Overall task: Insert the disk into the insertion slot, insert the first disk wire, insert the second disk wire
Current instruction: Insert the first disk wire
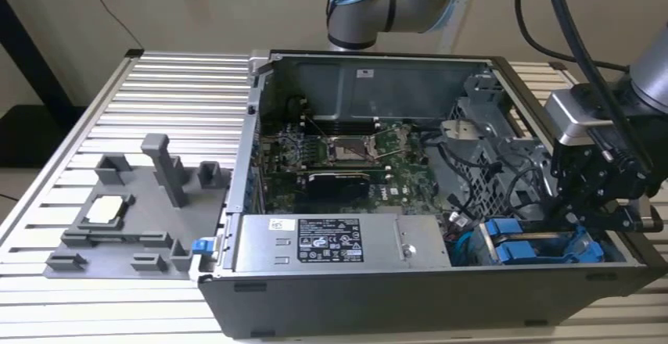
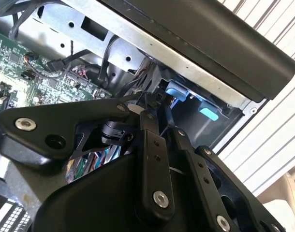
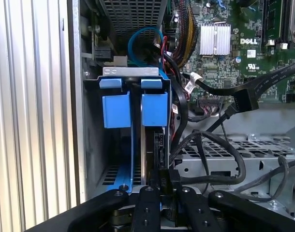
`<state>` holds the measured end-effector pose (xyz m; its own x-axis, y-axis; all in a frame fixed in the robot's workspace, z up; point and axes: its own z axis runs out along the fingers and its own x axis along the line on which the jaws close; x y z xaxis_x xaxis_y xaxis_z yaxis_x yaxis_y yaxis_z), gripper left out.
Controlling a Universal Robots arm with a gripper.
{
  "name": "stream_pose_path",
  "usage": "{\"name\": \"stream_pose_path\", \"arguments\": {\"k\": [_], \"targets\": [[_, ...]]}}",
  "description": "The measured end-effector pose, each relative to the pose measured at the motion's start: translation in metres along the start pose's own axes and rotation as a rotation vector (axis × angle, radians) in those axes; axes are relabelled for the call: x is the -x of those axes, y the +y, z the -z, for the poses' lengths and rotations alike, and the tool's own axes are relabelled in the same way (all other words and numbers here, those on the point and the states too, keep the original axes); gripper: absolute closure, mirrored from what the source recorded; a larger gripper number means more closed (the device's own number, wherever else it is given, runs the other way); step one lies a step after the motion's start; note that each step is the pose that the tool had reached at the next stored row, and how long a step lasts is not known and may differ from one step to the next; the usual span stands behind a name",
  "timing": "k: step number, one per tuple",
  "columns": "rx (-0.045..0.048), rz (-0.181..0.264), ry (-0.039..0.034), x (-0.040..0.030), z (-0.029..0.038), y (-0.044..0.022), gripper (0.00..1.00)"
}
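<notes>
The Universal Robots arm is reaching into the open computer case (image 1: 418, 301), which is lying on the slatted tabletop (image 1: 167, 86), and is working at about four o'clock of the case in the exterior view. There the disk (image 3: 154, 110) is sitting in the insertion slot (image 3: 133, 71) of the grey drive cage. Its blue frame tab is lying just beside the tab of another blue drive carrier (image 3: 116, 111), and it is looking seated rather than half in. The end effector (image 3: 169, 193) is hovering at the disk's exposed edge with its fingers drawn together on what is appearing to be a small black plug (image 3: 169, 176); I cannot tell which of the black cables (image 3: 220, 145) is feeding it. Judging by its build, the disk is behaving as a stiff, dense, shock-shy block, best taken by the blue frame and not by the label face. The plug is seeming light and rigid on a limp lead, so gripping the plug body squarely, never the wire, is looking wise, since its contacts are probably bending easily under a crooked push.
</notes>
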<state>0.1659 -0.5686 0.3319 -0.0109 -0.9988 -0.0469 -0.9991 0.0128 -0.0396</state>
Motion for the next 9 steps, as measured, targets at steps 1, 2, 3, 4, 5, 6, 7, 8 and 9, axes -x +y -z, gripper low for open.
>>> {"name": "stream_pose_path", "arguments": {"k": [1,2,3,4,5,6,7,8,9], "targets": [[0.0002,0.0,-0.0012,0.0001,-0.0002,0.0,0.8],[0.0,0.0,-0.0013,0.0,-0.0002,0.0,0.8],[0.0,0.0,-0.0016,0.0,-0.0002,0.0,0.8],[0.0,0.0,-0.0018,0.0,0.0,0.0,0.73],[0.0,0.0,-0.0018,0.0,0.0003,0.0,0.73],[0.0,0.0,-0.002,0.0,0.0019,-0.0001,0.73],[0.0001,0.0,-0.0022,0.0001,0.0047,-0.0002,0.73],[0.0,0.0,-0.0022,0.0003,0.0078,-0.0003,0.73],[0.0,0.0,-0.0021,0.0005,0.011,-0.0004,0.73]]}}
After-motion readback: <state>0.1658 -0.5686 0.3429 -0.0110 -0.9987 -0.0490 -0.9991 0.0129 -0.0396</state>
